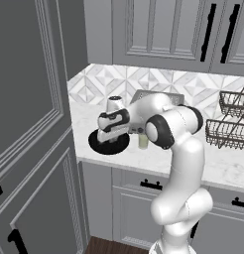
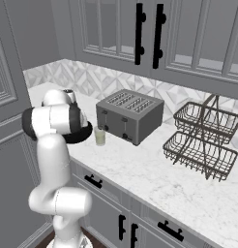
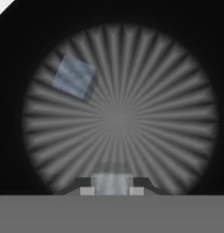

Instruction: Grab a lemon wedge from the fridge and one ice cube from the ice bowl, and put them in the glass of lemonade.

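The black ice bowl [image 1: 96, 144] [image 2: 85, 133] sits on the marble counter near its left end. My gripper [image 1: 112, 140] reaches down into it. In the hand view its tips [image 3: 112, 187] are shut on a pale ice cube [image 3: 112, 182] just above the bowl's ribbed floor [image 3: 145, 113]. A second ice cube [image 3: 75, 76] lies loose at the upper left of the bowl. The glass of lemonade [image 1: 143, 142] [image 2: 99, 136] stands right beside the bowl, on its right. The lemon wedge and the fridge are out of view.
A silver toaster [image 2: 129, 115] stands behind the glass, and a two-tier wire basket [image 2: 200, 138] further right. A tall dark panelled cabinet [image 1: 30, 124] closes off the counter's left end. Wall cabinets [image 1: 163, 30] hang above.
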